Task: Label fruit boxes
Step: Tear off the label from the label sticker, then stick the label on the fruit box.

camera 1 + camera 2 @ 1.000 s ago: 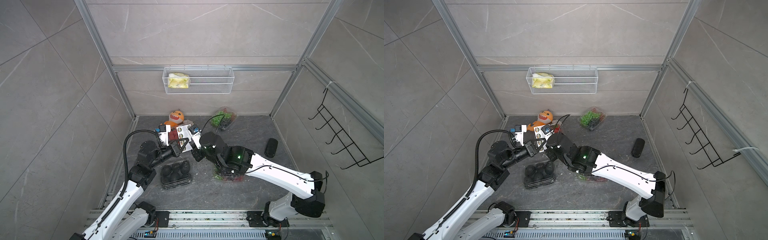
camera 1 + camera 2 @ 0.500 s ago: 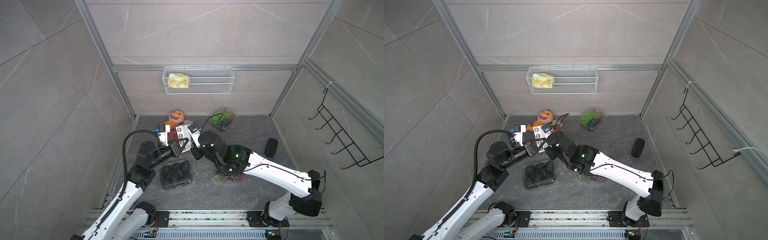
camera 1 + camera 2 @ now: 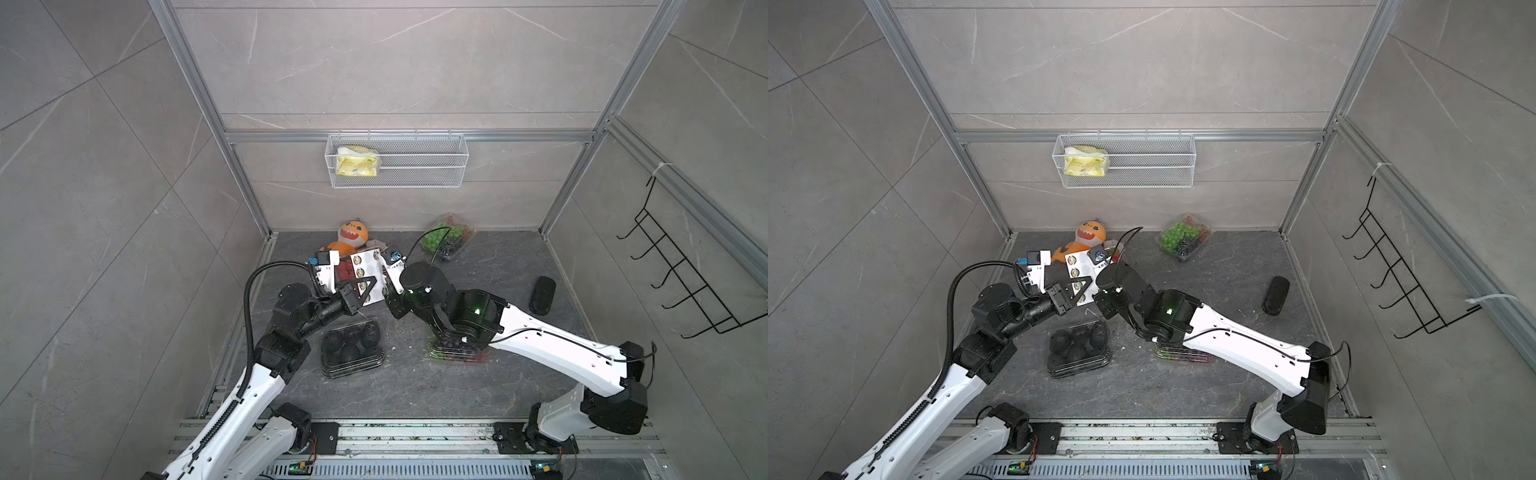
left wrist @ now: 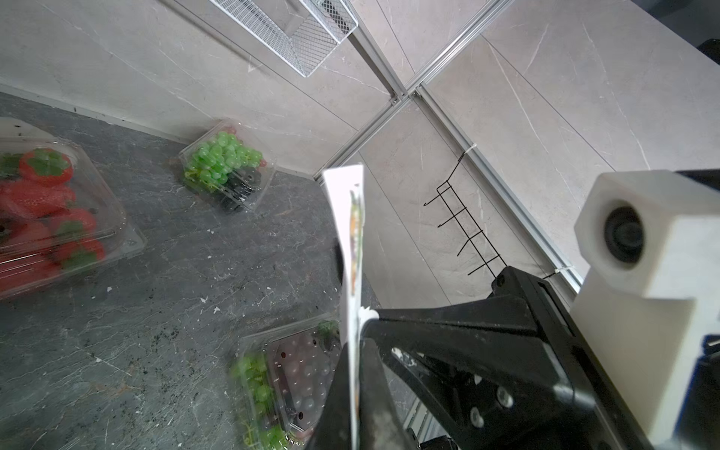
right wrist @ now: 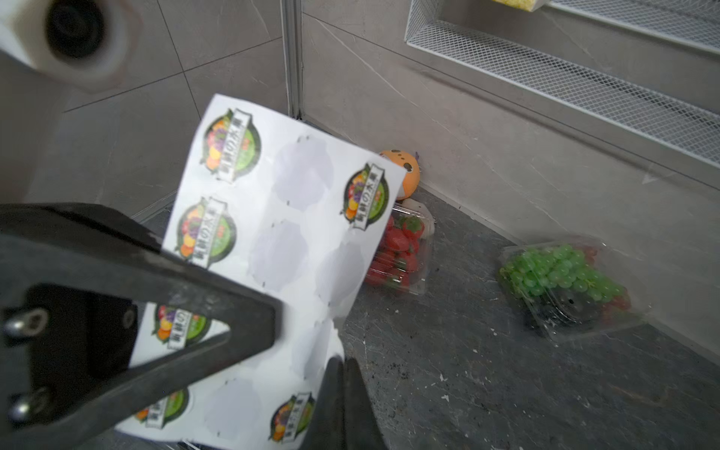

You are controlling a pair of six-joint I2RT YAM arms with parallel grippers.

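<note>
The counter [image 3: 415, 386] is a dark grey, stone-patterned slab scattered with pale flecks, boxed in by grey tiled walls with aluminium rails. A white wire basket [image 3: 415, 174] on the back wall holds a yellow packet [image 3: 357, 166], a black hook rack [image 3: 673, 282] hangs on the right wall, and a small black object [image 3: 542, 295] lies below it. The left claw [image 3: 368, 289] is clamped on a white sticker sheet [image 3: 365, 266] and holds it up above the counter, edge-on in the left wrist view. The right claw [image 5: 343, 374] has its fingertips pressed together at the sheet's right edge, touching it. Whether a sticker is pinched between them I cannot tell. Several round spots on the sheet are bare. The strawberry box [image 4: 46, 218] sits behind the sheet beside an orange plush toy [image 3: 351, 235]. The green grape box [image 3: 446, 241] lies near the back wall. The box of dark fruits [image 3: 351, 345] rests toward the front under the left arm. The mixed grape box [image 3: 455, 351] lies mostly hidden beneath the right arm.
</note>
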